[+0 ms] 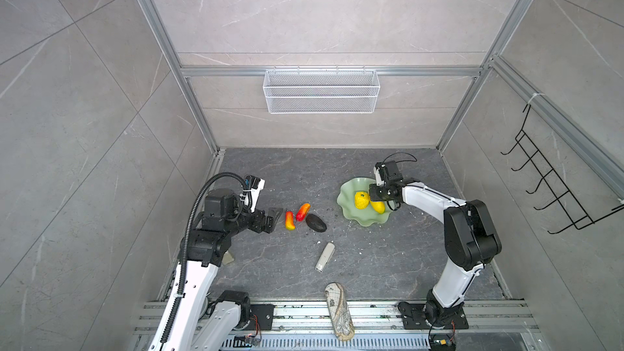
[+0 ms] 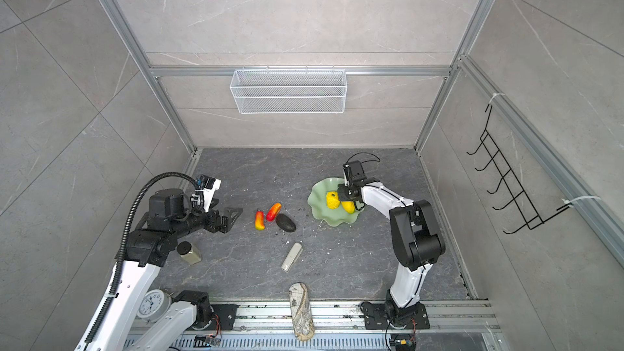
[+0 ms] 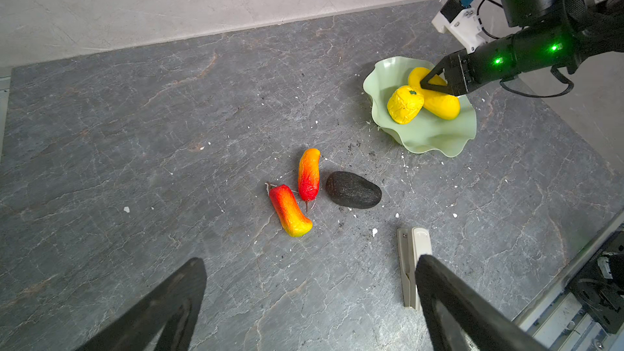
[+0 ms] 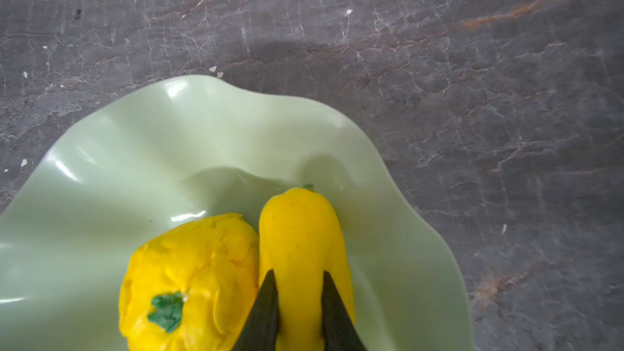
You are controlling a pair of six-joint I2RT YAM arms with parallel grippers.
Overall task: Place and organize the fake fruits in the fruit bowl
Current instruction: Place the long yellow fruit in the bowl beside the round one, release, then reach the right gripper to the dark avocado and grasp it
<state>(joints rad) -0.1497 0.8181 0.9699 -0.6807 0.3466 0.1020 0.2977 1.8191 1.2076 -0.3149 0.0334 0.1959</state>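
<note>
The pale mint-green fruit bowl (image 1: 365, 220) stands right of the floor's middle. In it lie a round yellow fruit with a green top (image 1: 360, 200) and a long yellow oval fruit (image 1: 379, 207), side by side and touching. My right gripper (image 4: 297, 273) is down in the bowl, shut on the long yellow fruit (image 4: 299, 231). Two red-to-yellow fruits (image 3: 290, 211) (image 3: 309, 175) and a blackish oval fruit (image 3: 353, 190) lie close together on the floor left of the bowl. Just left of them my left gripper (image 3: 310, 260) stands open and holds nothing.
A silver-white oblong device (image 1: 325, 257) lies in front of the fruits. A beige map-patterned case (image 1: 339, 310) rests across the front rail. A small jar (image 2: 189, 253) and a clock (image 2: 153, 302) sit by the left arm. A wire basket (image 1: 320, 91) hangs on the back wall.
</note>
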